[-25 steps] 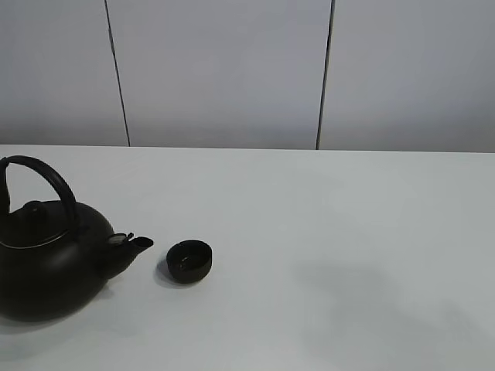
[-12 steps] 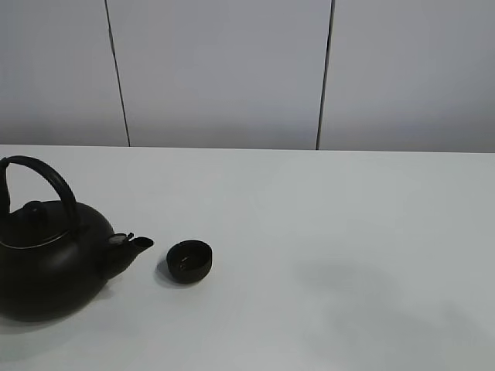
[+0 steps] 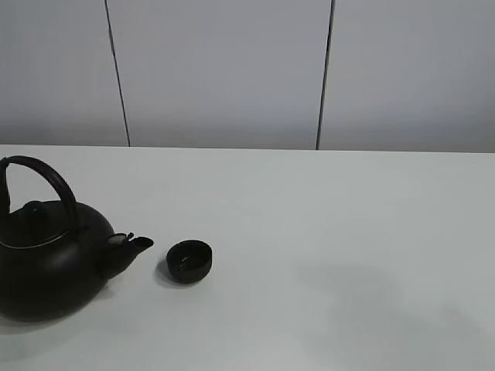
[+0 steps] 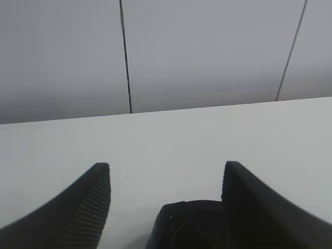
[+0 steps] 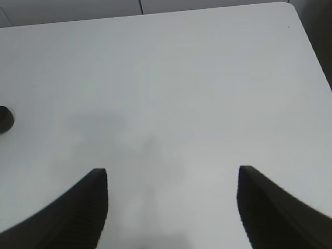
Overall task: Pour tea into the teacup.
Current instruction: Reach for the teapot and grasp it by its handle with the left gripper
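Note:
The small black teacup (image 3: 189,261) stands on the white table (image 3: 325,232), just right of the spout of a big black kettle (image 3: 46,263) with an arched handle. The cup also shows at the edge of the right wrist view as the teacup (image 5: 5,120). No tea is in view. Neither arm appears in the exterior high view. My left gripper (image 4: 166,171) is open, and a black rounded part (image 4: 189,225), apparently the kettle's top, lies low between its fingers. My right gripper (image 5: 172,174) is open over bare table, holding nothing.
A grey panelled wall (image 3: 232,69) runs behind the table's far edge. The table's right corner (image 5: 288,8) shows in the right wrist view. Faint arm shadows lie on the table's right half.

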